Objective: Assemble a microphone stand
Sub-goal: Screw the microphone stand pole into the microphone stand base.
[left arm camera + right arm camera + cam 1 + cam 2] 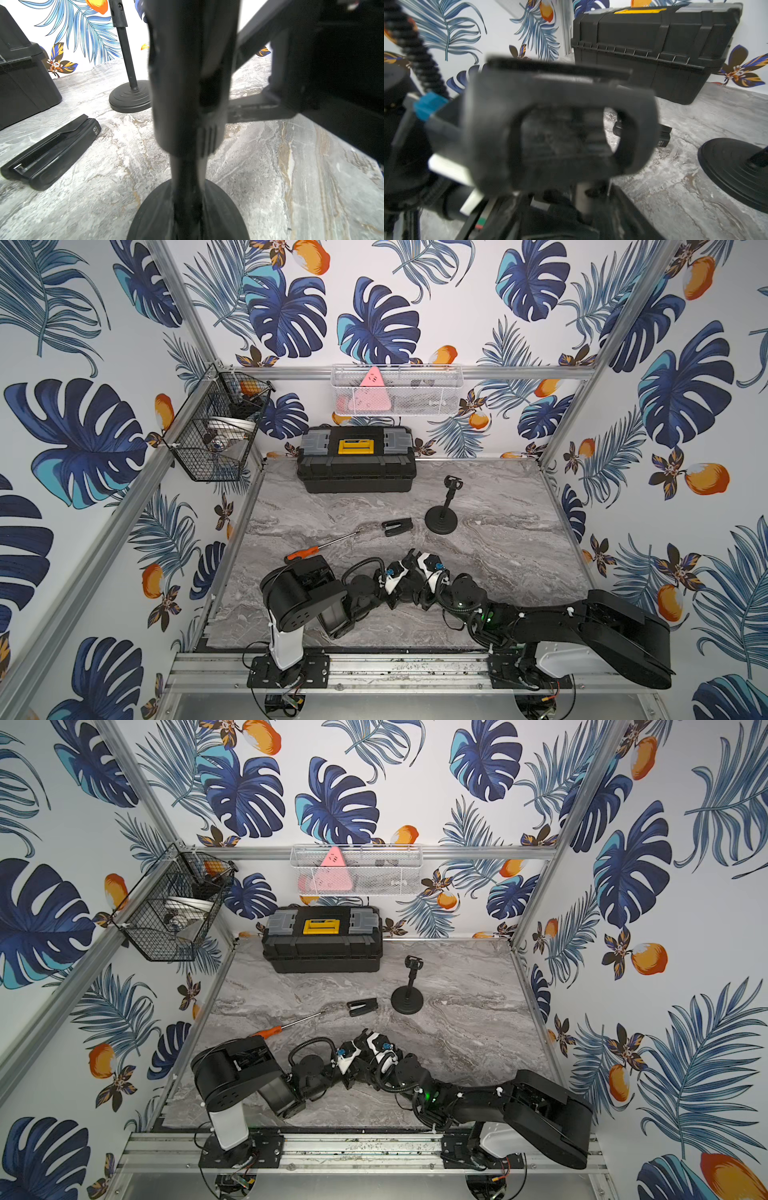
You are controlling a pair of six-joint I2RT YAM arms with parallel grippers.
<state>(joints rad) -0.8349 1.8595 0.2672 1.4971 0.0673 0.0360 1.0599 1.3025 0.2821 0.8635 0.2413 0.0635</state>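
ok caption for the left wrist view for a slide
Microphone stand upright on the marble table, black clip lying near it, toolbox beyond, blurred dark part up close.

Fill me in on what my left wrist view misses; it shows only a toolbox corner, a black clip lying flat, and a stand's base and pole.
Observer: An orange-handled screwdriver lies on the table, its tip pointing toward that clip.
Operator: Give me the stand's top.
Observer: The microphone stand is upright, and its pole ends in a small holder.
Operator: Describe the back wall.
Observer: A white mesh basket hangs above the toolbox, with a pink triangular thing inside.
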